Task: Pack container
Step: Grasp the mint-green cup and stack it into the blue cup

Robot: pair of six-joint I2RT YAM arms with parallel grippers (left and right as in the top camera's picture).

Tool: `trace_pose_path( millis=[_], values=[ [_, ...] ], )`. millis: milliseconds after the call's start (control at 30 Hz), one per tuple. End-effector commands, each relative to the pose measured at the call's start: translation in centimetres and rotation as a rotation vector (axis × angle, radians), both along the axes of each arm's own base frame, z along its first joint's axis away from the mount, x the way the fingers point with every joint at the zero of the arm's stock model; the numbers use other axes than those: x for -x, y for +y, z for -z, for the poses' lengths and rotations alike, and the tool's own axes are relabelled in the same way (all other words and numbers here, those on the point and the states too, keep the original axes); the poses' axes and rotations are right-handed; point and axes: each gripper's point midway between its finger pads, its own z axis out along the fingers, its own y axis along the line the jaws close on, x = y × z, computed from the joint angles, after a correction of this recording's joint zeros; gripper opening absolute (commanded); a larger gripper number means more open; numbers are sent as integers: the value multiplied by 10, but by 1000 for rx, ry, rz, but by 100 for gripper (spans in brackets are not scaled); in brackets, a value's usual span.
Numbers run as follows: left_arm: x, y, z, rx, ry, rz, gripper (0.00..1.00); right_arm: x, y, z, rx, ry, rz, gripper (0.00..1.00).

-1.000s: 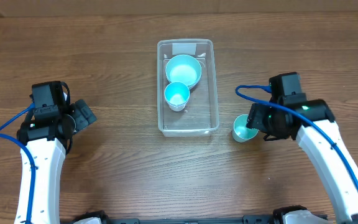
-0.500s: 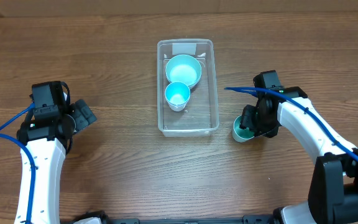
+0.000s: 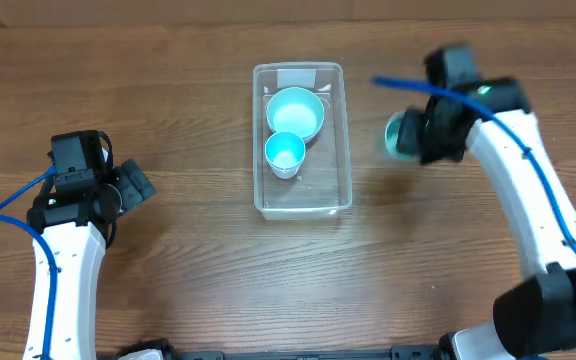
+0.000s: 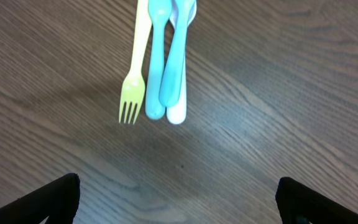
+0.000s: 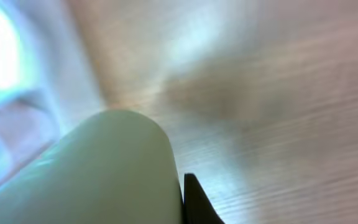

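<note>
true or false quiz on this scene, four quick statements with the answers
1. The container holds a blue bowl and a smaller blue cup. True.
2. The right gripper is empty. False: it is shut on a green cup, outside the container on its right side.
3. The left gripper is open and holds nothing. True.
4. The fork and spoons lie inside the container. False: they lie side by side on the wooden table, in the left wrist view.
</note>
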Motion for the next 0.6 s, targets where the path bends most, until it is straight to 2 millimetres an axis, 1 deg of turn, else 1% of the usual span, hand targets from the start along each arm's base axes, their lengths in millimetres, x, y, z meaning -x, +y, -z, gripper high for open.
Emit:
trace_pose_path(
  millis=[0, 33, 67, 100, 133, 167, 200, 233, 300, 367, 467, 567],
  values=[
    [-1, 1, -1, 4, -6, -15, 100, -17, 30, -98, -28, -257, -71, 4],
    [-1, 1, -1, 4, -7, -15, 100, -15, 52, -109, -37, -293, -130, 4],
    [-1, 1, -1, 4, -7, -15, 100, -12, 72, -112, -36, -313, -191, 4],
    [-1, 1, -1, 4, -6, -15, 100, -9, 90, -109, -21, -319, -235, 4],
    [-1, 1, -1, 4, -7, -15, 100, -7, 100, -106, -9, -317, -261, 4],
    [-1, 1, -1, 4, -7, -15, 100, -5, 113, -99, 4, -306, -294, 4],
    [-1, 1, -1, 4, -6, -15, 100, -3, 130, -85, 16, -276, -333, 4],
    [-1, 1, -1, 4, -7, -15, 100, -4, 141, -68, 29, -237, -358, 4],
    [-1, 1, -1, 4, -6, -15, 100, -6, 154, -39, 52, -170, -386, 4],
    [-1, 1, -1, 4, -6, -15, 100, -6, 167, -14, 71, -116, -413, 4],
    [-1, 1, -1, 4, -7, -15, 100, -4, 181, 8, 86, -78, -445, 4],
    [-1, 1, -1, 4, -7, -15, 100, -9, 188, 17, 86, -79, -451, 4]
  ],
)
